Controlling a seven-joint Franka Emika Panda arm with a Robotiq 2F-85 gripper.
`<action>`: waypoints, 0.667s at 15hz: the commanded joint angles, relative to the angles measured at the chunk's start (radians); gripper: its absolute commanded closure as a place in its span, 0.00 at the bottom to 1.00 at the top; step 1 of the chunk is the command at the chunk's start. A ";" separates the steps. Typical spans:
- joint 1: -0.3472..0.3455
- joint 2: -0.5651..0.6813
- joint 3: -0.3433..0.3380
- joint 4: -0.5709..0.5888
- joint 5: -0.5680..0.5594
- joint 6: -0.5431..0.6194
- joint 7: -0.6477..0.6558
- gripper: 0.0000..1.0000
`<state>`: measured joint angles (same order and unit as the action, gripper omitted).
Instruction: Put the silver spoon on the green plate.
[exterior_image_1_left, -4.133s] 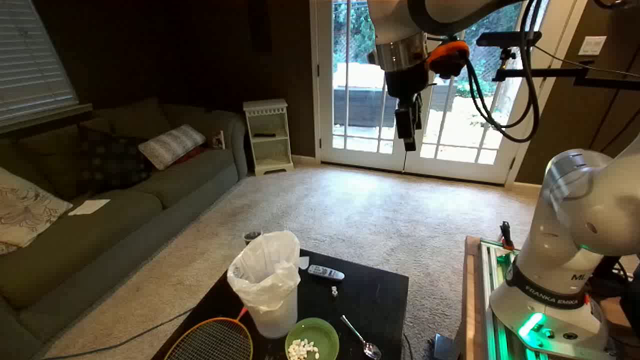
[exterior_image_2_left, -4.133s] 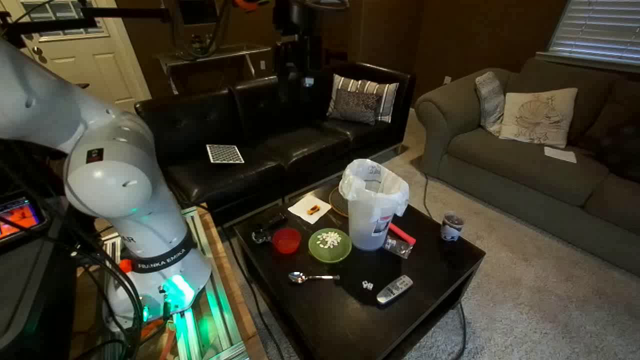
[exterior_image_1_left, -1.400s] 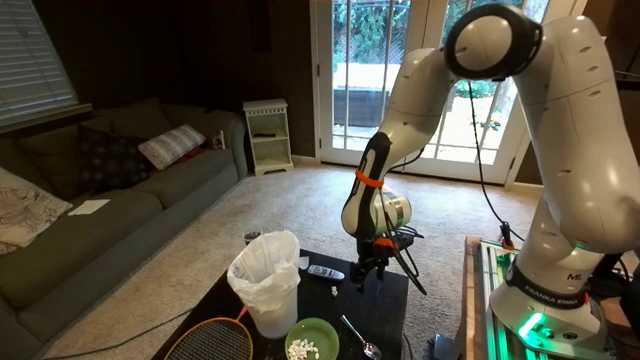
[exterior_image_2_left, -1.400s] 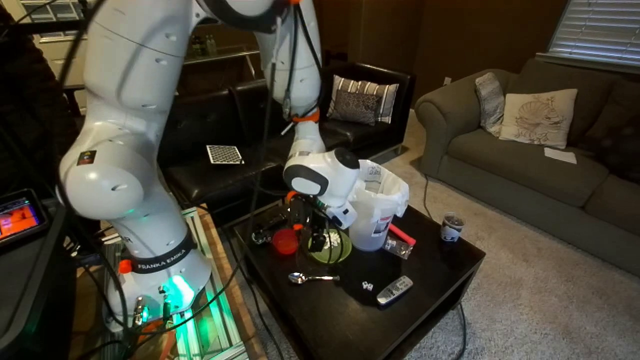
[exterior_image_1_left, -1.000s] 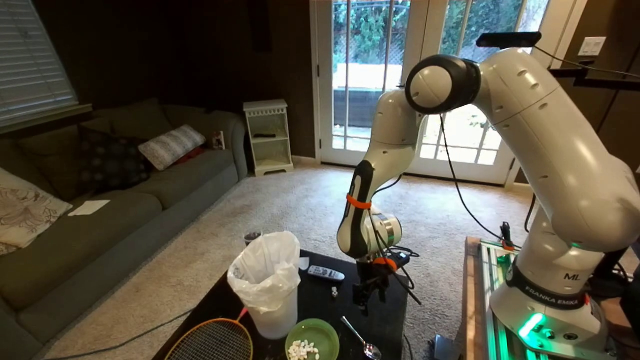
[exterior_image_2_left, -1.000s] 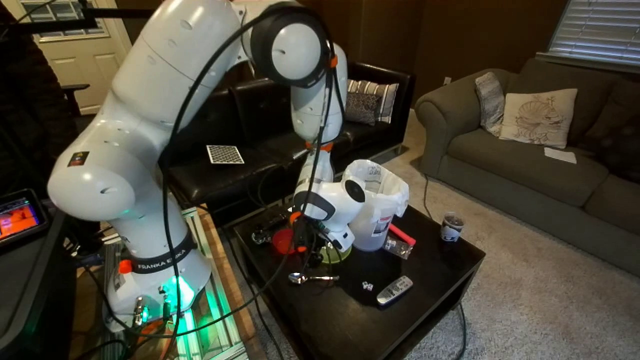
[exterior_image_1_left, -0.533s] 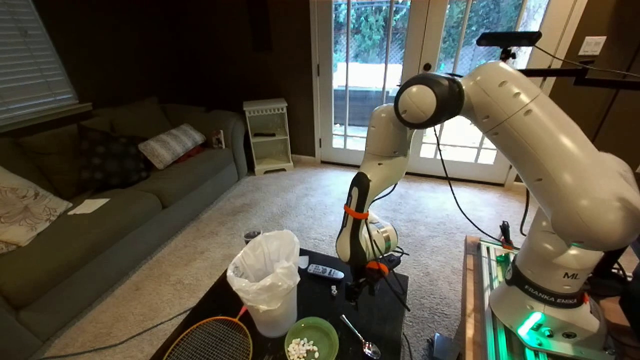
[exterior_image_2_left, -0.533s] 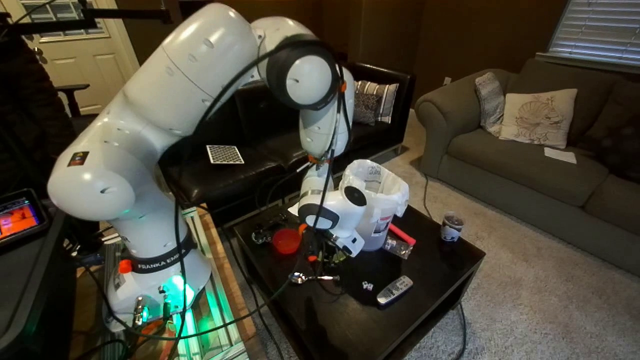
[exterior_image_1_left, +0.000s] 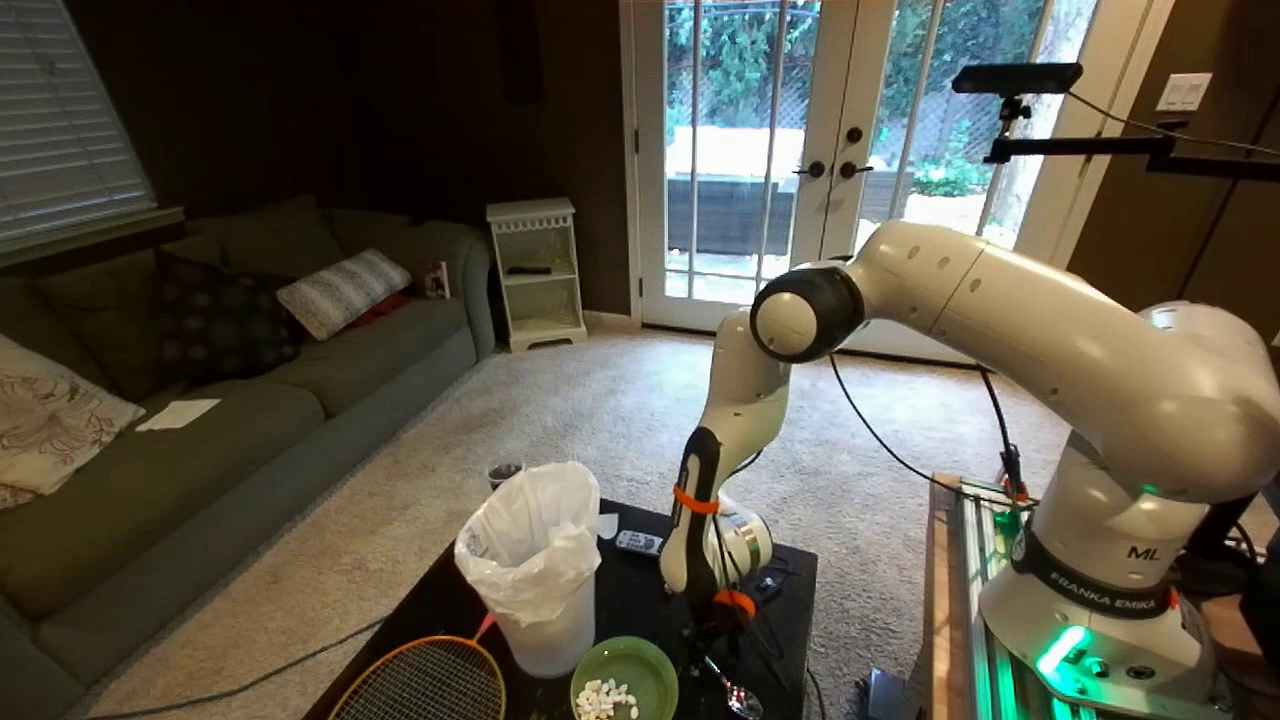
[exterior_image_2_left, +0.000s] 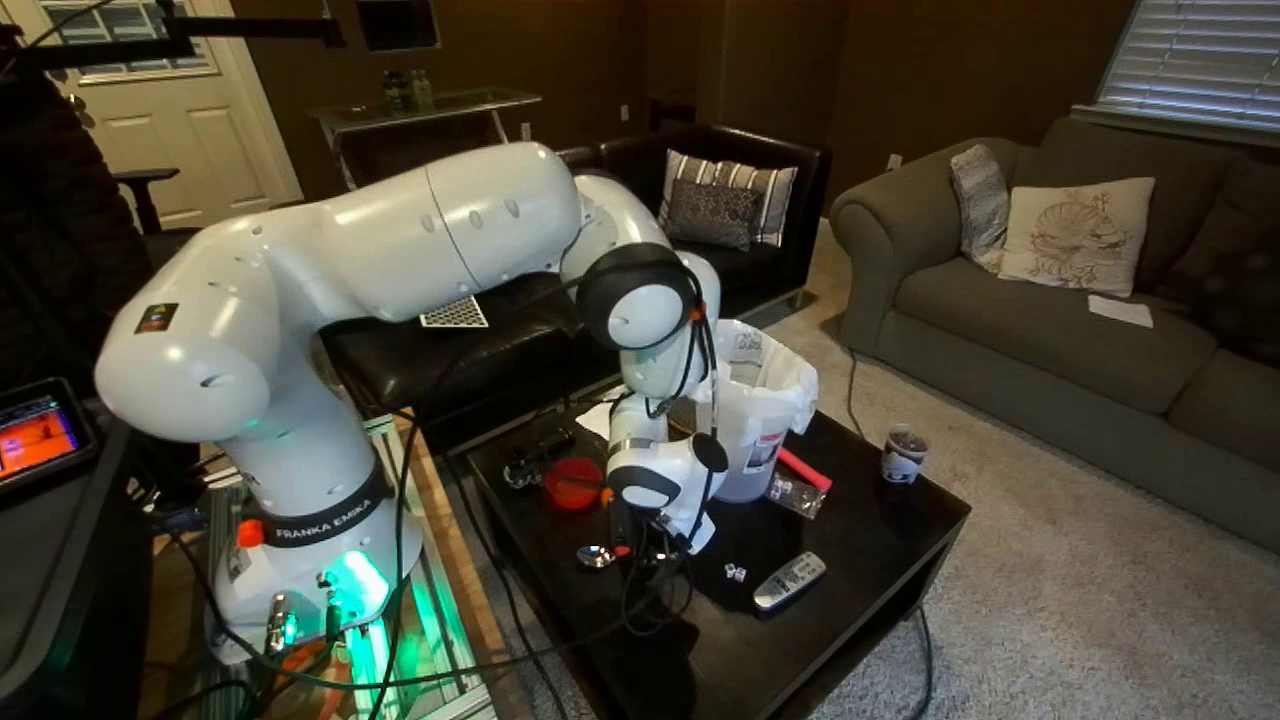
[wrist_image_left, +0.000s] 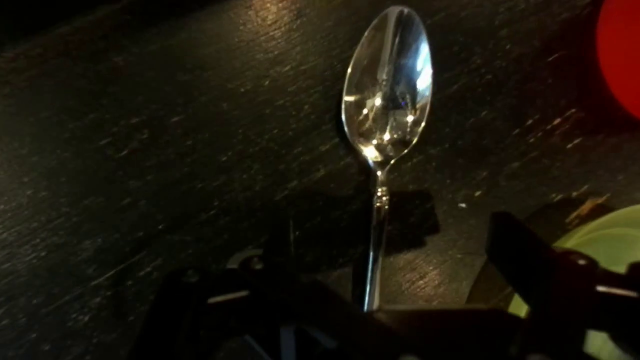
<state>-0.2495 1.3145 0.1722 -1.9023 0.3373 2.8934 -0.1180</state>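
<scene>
Polished oval-bowled spoon (wrist_image_left: 387, 85) lay on the scratched dark table (wrist_image_left: 150, 135) near the edge facing the robot (exterior_image_1_left: 1090, 560), beside the round green plate (exterior_image_1_left: 642, 665). Claw (wrist_image_left: 377, 245) stood spread, slender handle (wrist_image_left: 376, 245) between its fingers (wrist_image_left: 520, 250).

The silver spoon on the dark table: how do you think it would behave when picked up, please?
The silver spoon is probably stiff, since it looks like shiny metal. Its slim, glossy handle may slip or twist in a grip. Held by that handle, it could dip at the broad bowl end.
</scene>
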 joint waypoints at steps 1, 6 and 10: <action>-0.012 0.015 0.006 0.016 -0.039 -0.001 0.028 0.00; 0.067 0.033 -0.015 0.031 -0.016 0.022 0.141 0.00; 0.159 0.021 -0.048 0.010 0.005 0.063 0.266 0.00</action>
<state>-0.1631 1.3347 0.1555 -1.8834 0.3359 2.9101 0.0519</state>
